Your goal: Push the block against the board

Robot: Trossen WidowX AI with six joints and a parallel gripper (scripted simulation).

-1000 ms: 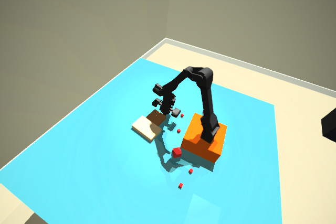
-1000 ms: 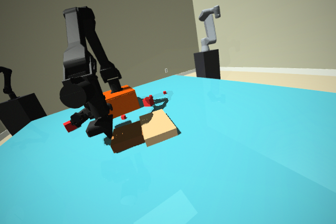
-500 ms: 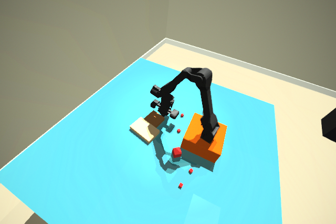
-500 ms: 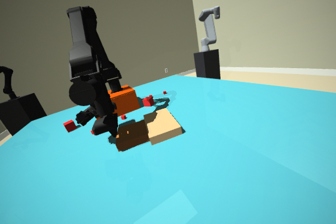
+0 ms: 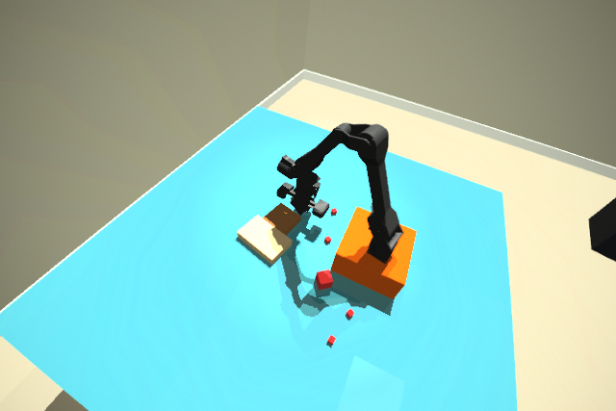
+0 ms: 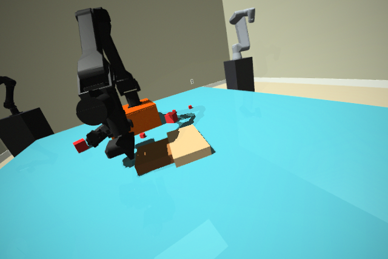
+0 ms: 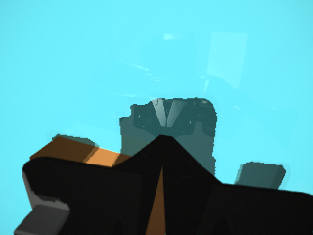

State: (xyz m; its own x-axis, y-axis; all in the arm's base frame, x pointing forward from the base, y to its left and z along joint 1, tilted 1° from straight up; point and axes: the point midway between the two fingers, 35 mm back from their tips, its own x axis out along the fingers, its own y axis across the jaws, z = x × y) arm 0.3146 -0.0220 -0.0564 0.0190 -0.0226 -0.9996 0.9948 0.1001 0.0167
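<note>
The brown square block [image 5: 283, 218] [image 6: 153, 157] [image 7: 100, 157] lies flat on the blue table top, and one of its sides touches the pale tan board [image 5: 261, 239] [image 6: 189, 144]. The block seems to sit toward one end of that board side, near its corner. My gripper [image 5: 301, 209] [image 6: 129, 154] [image 7: 164, 141] is open and empty. Its tip points down and is low at the block's side that faces away from the board. In the wrist view the black fingers hide most of the block.
The arm stands on an orange base [image 5: 373, 259] [image 6: 143, 117]. Several small red cubes lie around it, the largest [image 5: 324, 278] [image 6: 171, 116] near the base and one [image 6: 80, 145] behind my gripper. A grey arm on a black pedestal [image 6: 239, 74] stands past the table's far edge.
</note>
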